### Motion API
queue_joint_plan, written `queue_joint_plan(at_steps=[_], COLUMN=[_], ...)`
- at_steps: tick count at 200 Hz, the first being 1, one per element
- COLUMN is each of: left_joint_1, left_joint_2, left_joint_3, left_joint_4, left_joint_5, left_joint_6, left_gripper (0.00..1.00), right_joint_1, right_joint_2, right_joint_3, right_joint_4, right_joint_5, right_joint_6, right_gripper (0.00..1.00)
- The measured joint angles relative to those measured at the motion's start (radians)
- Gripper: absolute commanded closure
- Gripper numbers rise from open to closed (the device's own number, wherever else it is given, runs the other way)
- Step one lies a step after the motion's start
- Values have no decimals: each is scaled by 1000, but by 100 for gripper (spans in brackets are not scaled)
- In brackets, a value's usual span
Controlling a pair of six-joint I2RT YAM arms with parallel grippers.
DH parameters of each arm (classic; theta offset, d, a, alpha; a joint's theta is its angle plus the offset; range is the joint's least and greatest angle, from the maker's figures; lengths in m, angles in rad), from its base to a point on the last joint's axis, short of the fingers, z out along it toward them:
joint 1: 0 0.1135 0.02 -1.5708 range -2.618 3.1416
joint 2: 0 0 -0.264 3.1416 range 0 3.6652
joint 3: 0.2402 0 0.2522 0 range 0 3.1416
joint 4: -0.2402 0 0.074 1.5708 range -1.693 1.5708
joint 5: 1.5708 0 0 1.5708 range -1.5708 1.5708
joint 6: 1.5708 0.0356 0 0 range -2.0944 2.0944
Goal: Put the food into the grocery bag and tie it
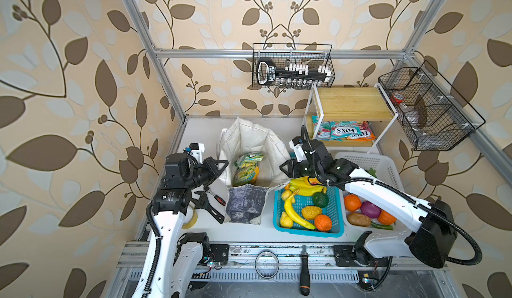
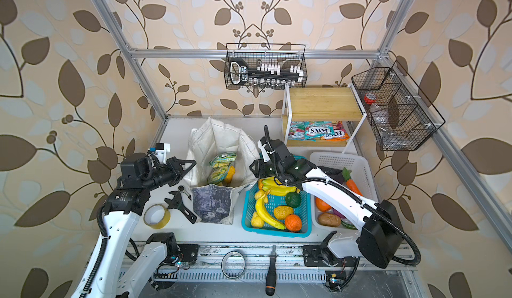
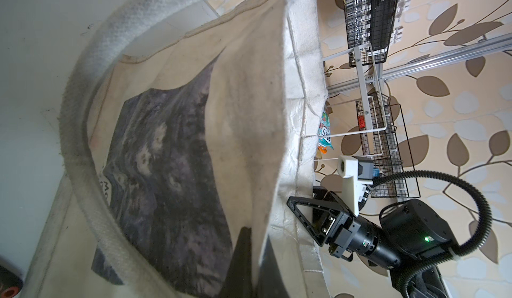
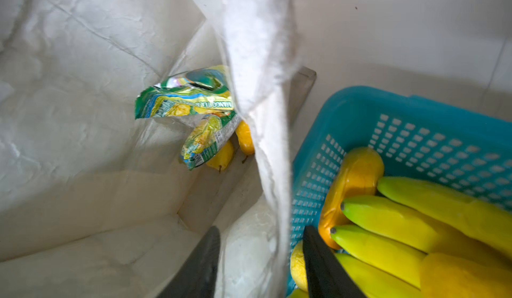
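Right wrist, grocery bag (image 4: 266,144) wall between fingers (image 4: 199,263)

Blue basket (image 4: 360,95), toy bananas (image 4: 401,219) inside, just beside right jaws; black wrench (image 2: 178,203), tape roll (image 2: 157,216) near left jaws.

Colours I see
Off-white grocery bag (image 1: 249,136), mottled grey-blue panel (image 1: 245,205); green-and-yellow snack packets (image 1: 246,169) inside; teal basket (image 1: 307,231) beside it.
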Motion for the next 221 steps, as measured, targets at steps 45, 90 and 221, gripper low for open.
queue_joint_plan(at_steps=[45, 90, 221], left_joint_1=[0, 12, 35], left_joint_2=[-24, 13, -22], left_joint_3=[-40, 151, 157], left_joint_4=[43, -131, -291], left_joint_5=[-48, -139, -201], left_joint_6=[-16, 130, 246], left_gripper=[100, 100, 100], right_joint_1=[-3, -34, -18], right_joint_2=[-1, -21, -33], right_joint_3=[0, 51, 160], right_joint_4=[3, -82, -198], right_joint_5=[4, 40, 64], right_joint_6=[21, 3, -43], right_gripper=[100, 100, 100])
